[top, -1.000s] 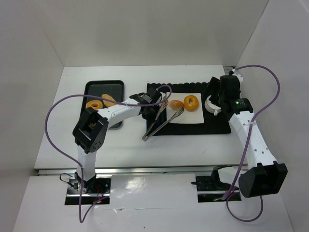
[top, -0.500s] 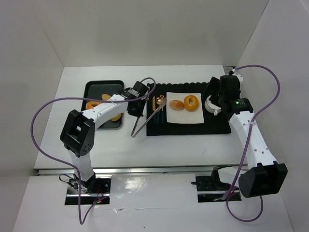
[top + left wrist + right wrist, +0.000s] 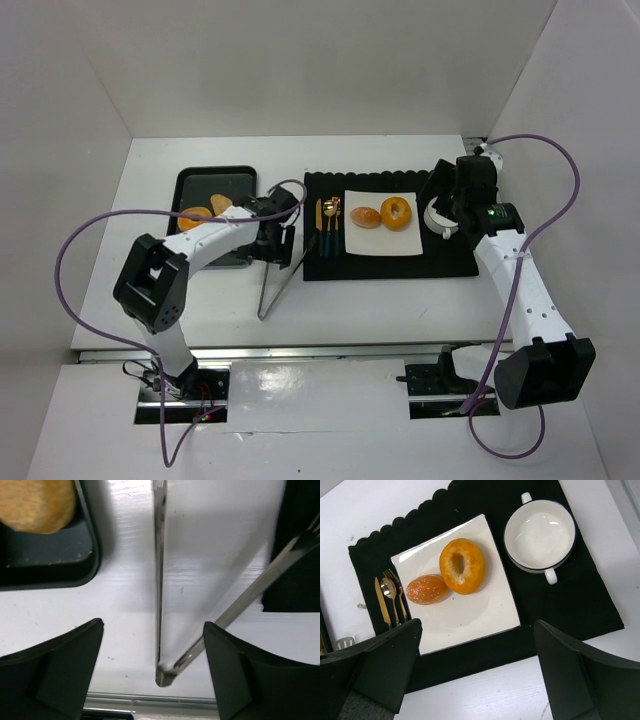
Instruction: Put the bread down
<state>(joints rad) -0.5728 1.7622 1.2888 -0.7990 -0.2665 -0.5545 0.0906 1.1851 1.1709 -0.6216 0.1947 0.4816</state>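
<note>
The table [image 3: 400, 310] is white and the placemat [image 3: 580, 595] black. On the white plate [image 3: 470, 615], the ring bread [image 3: 472, 570] is golden orange and the roll [image 3: 426, 589] browner, sugar-speckled. The cup [image 3: 540, 537] is white with a dark rim, the cutlery [image 3: 390, 597] gold, the tongs [image 3: 159, 580] silver, the tray [image 3: 200, 185] black, the cables [image 3: 578, 185] purple.

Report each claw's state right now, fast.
Left claw: open; the tongs are loose between its fingers, not gripped.
Right claw: open, holding nothing.
</note>
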